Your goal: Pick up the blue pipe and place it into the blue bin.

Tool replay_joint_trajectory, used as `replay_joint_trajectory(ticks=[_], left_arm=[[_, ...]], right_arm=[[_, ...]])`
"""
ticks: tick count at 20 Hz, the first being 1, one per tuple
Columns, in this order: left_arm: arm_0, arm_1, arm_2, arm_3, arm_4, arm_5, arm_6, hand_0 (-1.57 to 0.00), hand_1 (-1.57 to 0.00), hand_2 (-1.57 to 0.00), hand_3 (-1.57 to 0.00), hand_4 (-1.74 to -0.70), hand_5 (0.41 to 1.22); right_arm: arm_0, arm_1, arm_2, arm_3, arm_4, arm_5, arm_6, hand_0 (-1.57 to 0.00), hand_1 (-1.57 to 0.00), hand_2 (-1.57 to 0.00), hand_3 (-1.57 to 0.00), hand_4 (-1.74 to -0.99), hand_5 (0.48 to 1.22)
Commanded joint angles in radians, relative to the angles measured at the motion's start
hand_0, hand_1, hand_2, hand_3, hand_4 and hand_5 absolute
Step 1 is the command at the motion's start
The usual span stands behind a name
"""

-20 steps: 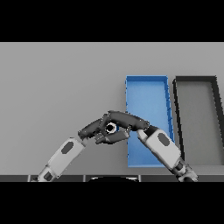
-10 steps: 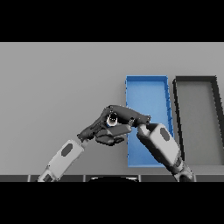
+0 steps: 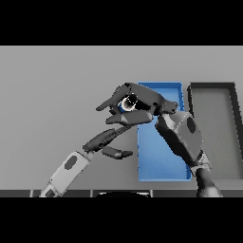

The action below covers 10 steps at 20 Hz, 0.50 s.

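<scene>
Reaching in from the near edge of the grey surface [image 3: 57, 95], the left robot hand [image 3: 107, 142] lies low with its fingers straight and relaxed, holding nothing. Just beyond it, the right robot hand [image 3: 142, 102] has its fingers curled round the blue pipe [image 3: 127, 103], held off the surface at the left wall of the blue bin [image 3: 163, 166]. Only one round open end of the pipe shows. It looks short, stiff and light, probably smooth enough to slip, so a wrap round its middle seems the safest hold. A dark bin [image 3: 213, 123] stands beside the blue one, toward the right edge.
</scene>
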Motion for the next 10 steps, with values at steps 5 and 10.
replay_joint_trajectory(ticks=[5, 10], left_arm=[[0.017, 0.005, -0.008, -0.015, -0.008, 0.007, 0.015, 0.00, 0.00, 0.00, 0.00, -0.85, 0.484], [0.014, 0.010, -0.004, -0.023, -0.031, 0.029, 0.033, 0.00, 0.00, 0.00, 0.00, -0.83, 0.467]], right_arm=[[-0.096, -0.083, -0.125, 0.165, 0.089, -0.052, -0.031, -1.57, -1.57, -1.57, -1.57, -1.498, 1.221], [-0.037, -0.143, -0.218, 0.343, 0.185, -0.048, -0.011, -1.57, -1.57, -1.57, -1.57, -1.499, 1.221]])
